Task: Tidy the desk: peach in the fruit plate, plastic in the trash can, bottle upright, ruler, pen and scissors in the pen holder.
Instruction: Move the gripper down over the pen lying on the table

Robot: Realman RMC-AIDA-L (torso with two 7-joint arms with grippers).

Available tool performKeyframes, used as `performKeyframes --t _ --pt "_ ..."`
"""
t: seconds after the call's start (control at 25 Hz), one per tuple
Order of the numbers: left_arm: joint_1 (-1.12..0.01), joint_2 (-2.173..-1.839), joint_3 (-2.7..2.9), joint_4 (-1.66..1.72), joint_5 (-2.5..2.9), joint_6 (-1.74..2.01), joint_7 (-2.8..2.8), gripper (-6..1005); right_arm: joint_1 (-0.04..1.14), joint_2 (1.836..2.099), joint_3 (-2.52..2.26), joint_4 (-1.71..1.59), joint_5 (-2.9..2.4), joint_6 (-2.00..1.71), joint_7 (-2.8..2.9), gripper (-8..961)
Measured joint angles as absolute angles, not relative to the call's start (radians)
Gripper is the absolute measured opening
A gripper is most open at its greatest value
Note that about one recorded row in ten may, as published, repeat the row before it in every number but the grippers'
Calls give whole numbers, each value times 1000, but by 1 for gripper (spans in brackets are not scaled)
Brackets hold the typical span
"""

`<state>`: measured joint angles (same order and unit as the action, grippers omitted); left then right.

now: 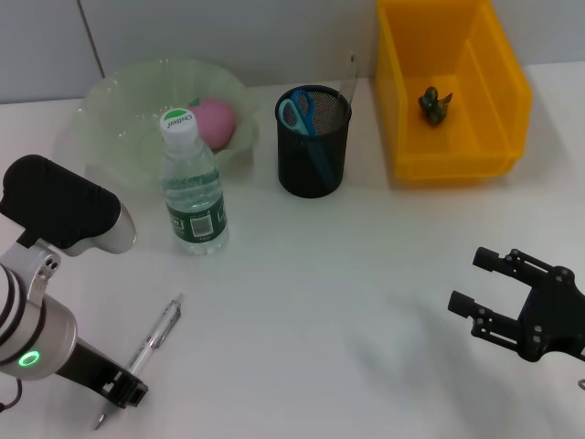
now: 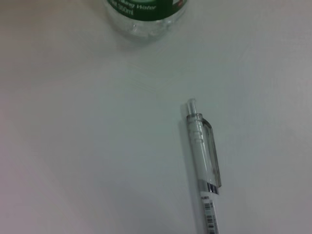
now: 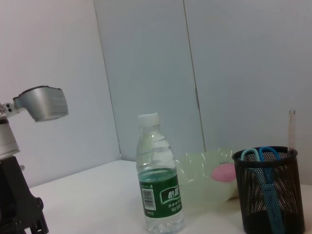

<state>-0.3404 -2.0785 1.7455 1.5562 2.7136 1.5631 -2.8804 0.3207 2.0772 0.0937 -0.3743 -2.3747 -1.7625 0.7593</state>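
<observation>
Our left gripper [image 1: 117,391] sits low at the near left of the desk, right over the pen [image 1: 151,347]; its black fingertips crowd the barrel near the tip end, but we cannot tell whether they are apart or closed on it. Our right gripper [image 1: 489,297] hovers at the near right, jaws apart and holding nothing.

The pen lies flat on the white desk [image 1: 347,274], slanting from the near left up toward the bottle. From the left wrist we see a clear plastic barrel with a clip, a push button, a silver band and a barcode label.

The bottle [image 1: 192,183] stands upright just beyond it, clear ribbed plastic with a green label and a white cap, partly filled with water.

Behind the bottle, the pale green translucent fruit plate [image 1: 119,110], wavy-rimmed, holds the pink peach [image 1: 218,121].

To the right, the black mesh pen holder [image 1: 313,142], a round cup, holds blue-handled scissors [image 1: 302,112] and a clear ruler [image 1: 348,80] leaning out at its far side.

At the far right, the yellow plastic bin [image 1: 452,87], rectangular and glossy, contains a small crumpled dark green scrap of plastic [image 1: 434,103].
</observation>
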Motion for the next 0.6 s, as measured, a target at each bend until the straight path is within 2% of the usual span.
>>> performKeyframes --t 0.6 --pt "-352 -2078 1761 1553 2730 1559 -2881 375 312 2077 94 -374 -2373 -1764 759 734"
